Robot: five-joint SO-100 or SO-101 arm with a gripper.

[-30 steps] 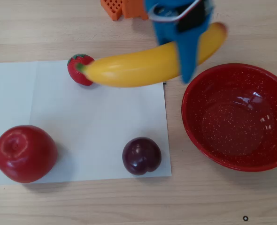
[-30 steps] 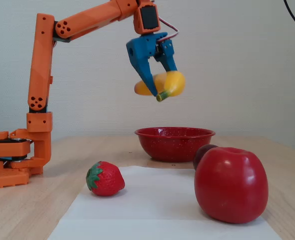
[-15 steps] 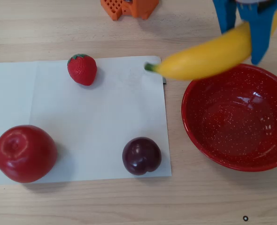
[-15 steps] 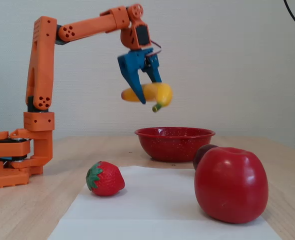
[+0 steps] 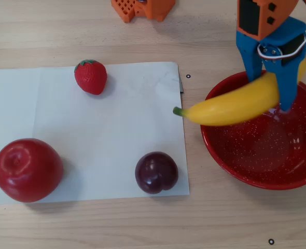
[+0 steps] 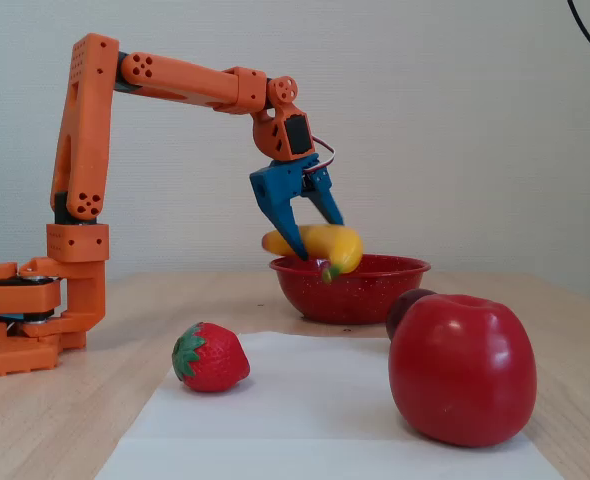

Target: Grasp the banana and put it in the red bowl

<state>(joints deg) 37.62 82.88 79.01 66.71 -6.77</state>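
Note:
My blue gripper is shut on the yellow banana, with one finger on each side of it. It holds the banana above the red speckled bowl at the right of the overhead view. The banana lies across the bowl's left rim, and its green stem tip sticks out to the left past the rim. In the fixed view the gripper holds the banana just above the rim of the bowl; I cannot tell whether it touches the rim.
A white paper sheet lies left of the bowl. On it are a strawberry, a red apple and a dark plum. The orange arm base stands at the left of the fixed view.

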